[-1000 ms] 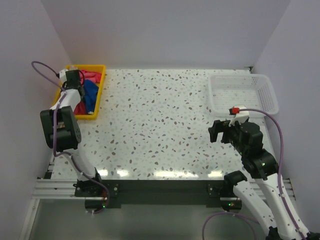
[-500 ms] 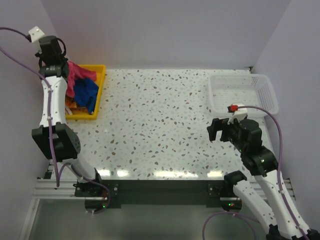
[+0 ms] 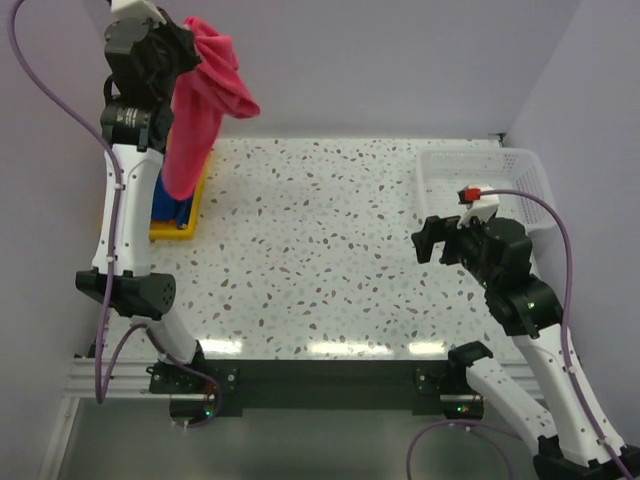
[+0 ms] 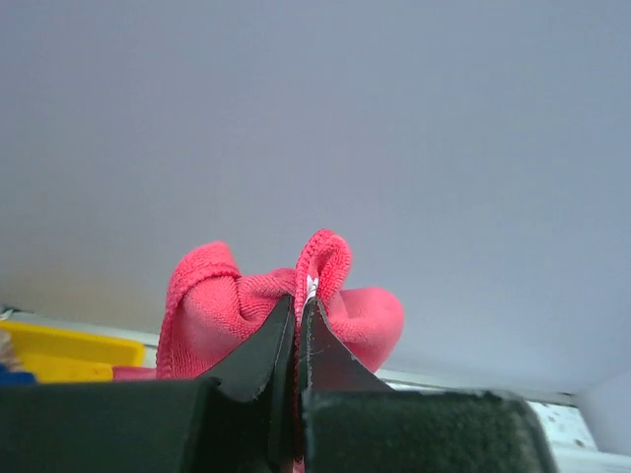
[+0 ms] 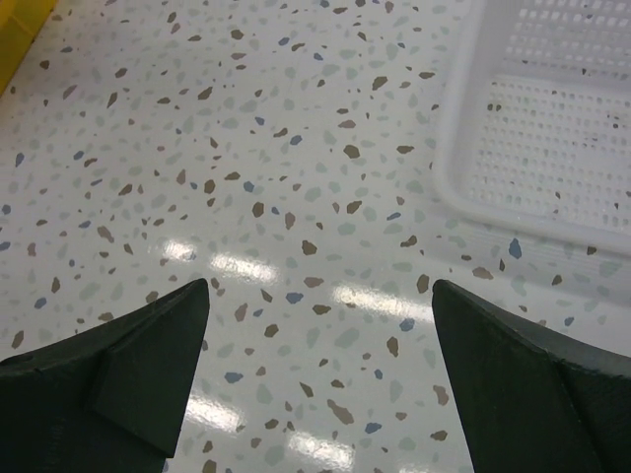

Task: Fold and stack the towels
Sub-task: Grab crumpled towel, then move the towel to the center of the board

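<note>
Two arms stand at the near edge of our speckled table (image 3: 320,260). We see the left gripper (image 4: 299,307) high in the air, jaws pinched tight on the hot pink towel (image 3: 190,120), which hangs down over the yellow tray (image 3: 172,230). A blue towel (image 3: 165,205) lies in that tray. A white speck at the pinch is too small for us to read. The right gripper (image 5: 320,291) hovers above the table beside the white mesh basket (image 3: 520,165), jaws spread wide, holding nothing.
</note>
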